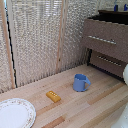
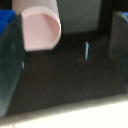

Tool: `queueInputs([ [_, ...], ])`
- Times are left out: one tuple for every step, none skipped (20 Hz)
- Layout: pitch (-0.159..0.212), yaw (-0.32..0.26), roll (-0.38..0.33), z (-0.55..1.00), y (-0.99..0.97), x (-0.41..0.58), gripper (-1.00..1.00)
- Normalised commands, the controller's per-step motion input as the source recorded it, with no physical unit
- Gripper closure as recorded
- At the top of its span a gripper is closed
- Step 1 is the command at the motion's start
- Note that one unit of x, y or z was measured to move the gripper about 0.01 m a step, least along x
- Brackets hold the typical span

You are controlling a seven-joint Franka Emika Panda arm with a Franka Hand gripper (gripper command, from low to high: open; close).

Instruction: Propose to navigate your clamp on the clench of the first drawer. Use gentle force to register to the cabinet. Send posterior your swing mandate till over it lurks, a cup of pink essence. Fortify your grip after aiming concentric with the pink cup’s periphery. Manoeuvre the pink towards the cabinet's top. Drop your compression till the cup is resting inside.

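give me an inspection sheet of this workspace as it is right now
surface: light wooden table
job's things: pink cup on a dark surface beside the claw; cabinet, first drawer looks pulled out
clutter: blue mug, yellow block, plate
grippers: claw open, not clasping the cup
cables: nothing seen
surroundings: slatted screen behind the table

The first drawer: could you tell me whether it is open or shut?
Open. The first drawer front juts out past the lower drawer, with a dark hollow showing behind it.
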Motion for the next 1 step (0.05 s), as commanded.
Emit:
queueInputs([
  [0.003, -0.085, 0.0, 0.59, 0.2, 0.106, -1.0],
])
